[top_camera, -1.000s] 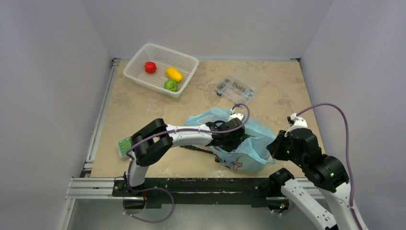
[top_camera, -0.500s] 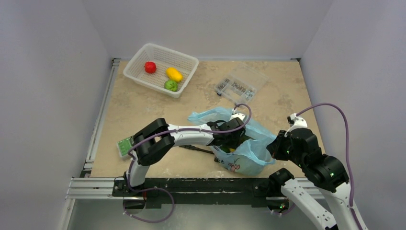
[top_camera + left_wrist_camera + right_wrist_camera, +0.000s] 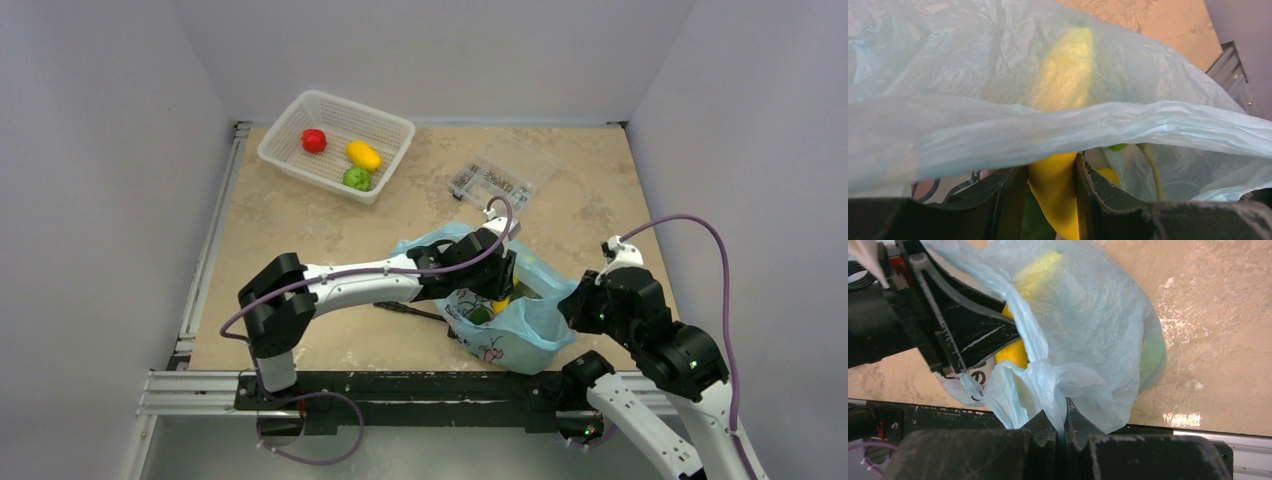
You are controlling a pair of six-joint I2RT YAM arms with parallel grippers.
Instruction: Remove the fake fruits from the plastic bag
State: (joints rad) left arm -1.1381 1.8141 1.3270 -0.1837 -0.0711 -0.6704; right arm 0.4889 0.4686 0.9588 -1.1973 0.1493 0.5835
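Observation:
The light-blue plastic bag (image 3: pixel 525 320) lies near the table's front edge, right of centre. My left gripper (image 3: pixel 497 290) reaches into its mouth and is shut on the yellow banana (image 3: pixel 1055 192), whose far end shows through the bag film (image 3: pixel 998 75). A green fruit shows inside the bag (image 3: pixel 479 314) and bulges its far side (image 3: pixel 1151 357). My right gripper (image 3: pixel 1062 417) is shut on a pinched fold of the bag's edge (image 3: pixel 1083 385). A red, an orange-yellow and a green fruit (image 3: pixel 357 178) lie in the white basket (image 3: pixel 396 125).
A clear compartment box (image 3: pixel 500 178) of small metal parts stands behind the bag. A thin dark strip (image 3: pixel 405 311) lies on the table under my left arm. The black rail (image 3: pixel 400 385) runs along the front edge.
My left arm has stretched out and lifted, and the yellow banana now shows at the bag's mouth. The bag's rim has risen. The small green box at the left is now hidden. The right arm has not moved.

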